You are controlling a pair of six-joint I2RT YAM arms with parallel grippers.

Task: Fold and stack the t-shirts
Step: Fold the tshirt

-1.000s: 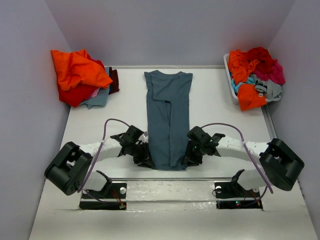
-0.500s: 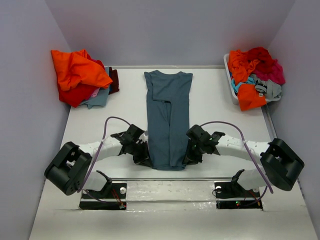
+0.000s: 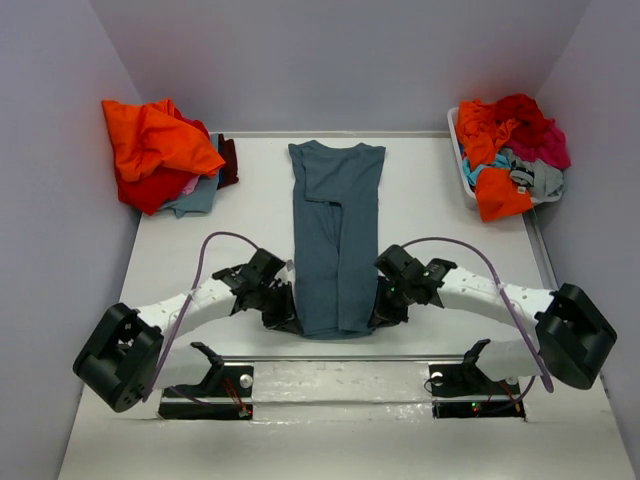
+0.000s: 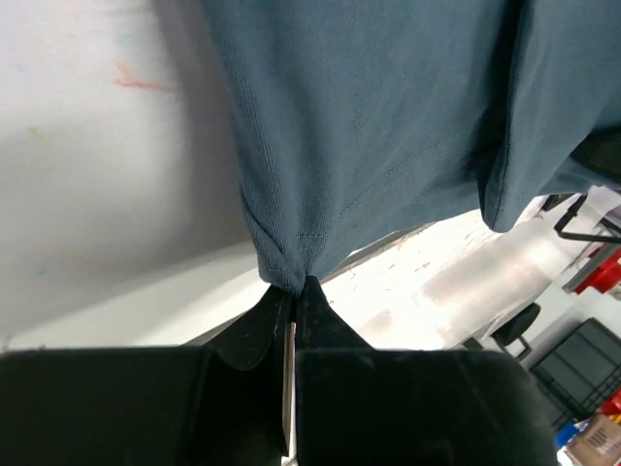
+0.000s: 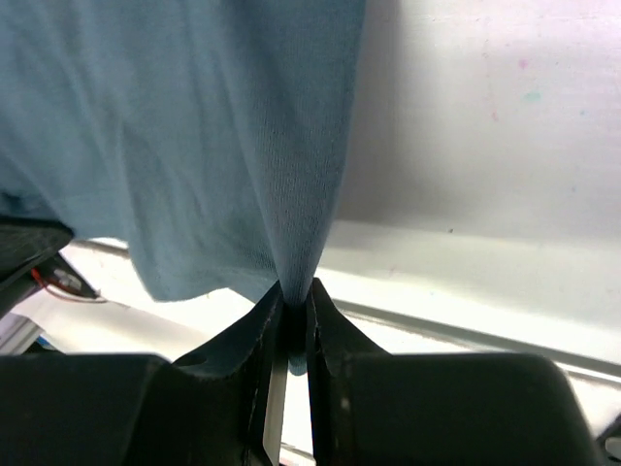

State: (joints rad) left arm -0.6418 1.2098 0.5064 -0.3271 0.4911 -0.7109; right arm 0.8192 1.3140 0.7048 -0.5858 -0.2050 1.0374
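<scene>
A dark slate-blue t-shirt [image 3: 337, 230] lies lengthwise down the middle of the white table, its sides folded in to a narrow strip. My left gripper [image 3: 284, 313] is shut on the shirt's near left hem corner, and the left wrist view shows the cloth [image 4: 369, 136] pinched at the jaw tips [image 4: 296, 283]. My right gripper [image 3: 386, 311] is shut on the near right hem corner, with the cloth [image 5: 194, 136] drawn up into the jaws [image 5: 294, 291]. Both corners are lifted a little off the table.
A heap of orange, red and grey shirts [image 3: 160, 150] sits at the back left. A white bin [image 3: 463, 172] at the back right holds several orange, red, magenta, teal and grey shirts [image 3: 510, 150]. Grey walls stand on three sides.
Both grippers have moved slightly up with the hem corners in them, and the shirt's near edge has risen a little. Both arm bases have swung outward.
</scene>
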